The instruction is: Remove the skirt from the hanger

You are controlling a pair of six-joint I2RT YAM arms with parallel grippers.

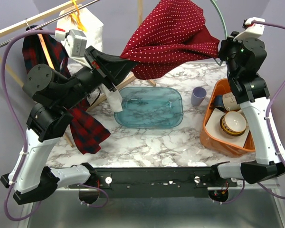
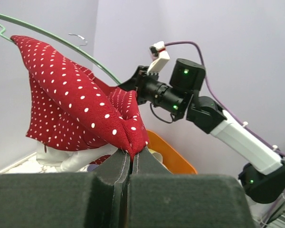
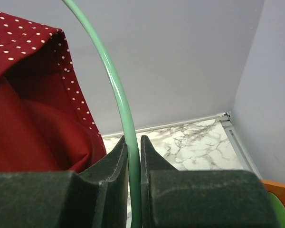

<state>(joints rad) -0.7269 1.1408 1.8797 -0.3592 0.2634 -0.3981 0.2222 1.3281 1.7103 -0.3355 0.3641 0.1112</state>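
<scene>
The red skirt with white dots hangs in the air over the back of the table, stretched between my two arms. My left gripper is shut on a lower corner of the skirt, the fabric pinched between its fingertips. The thin green hanger arcs out of the skirt's right side. My right gripper is shut on the hanger's wire, which runs between its jaws. The skirt bunches just left of that grip. The hanger still passes through the skirt's top.
A teal tray lies mid-table below the skirt. An orange basket with bowls stands at the right, a purple cup beside it. A plaid garment hangs from the wooden rack at the left, near a white bag.
</scene>
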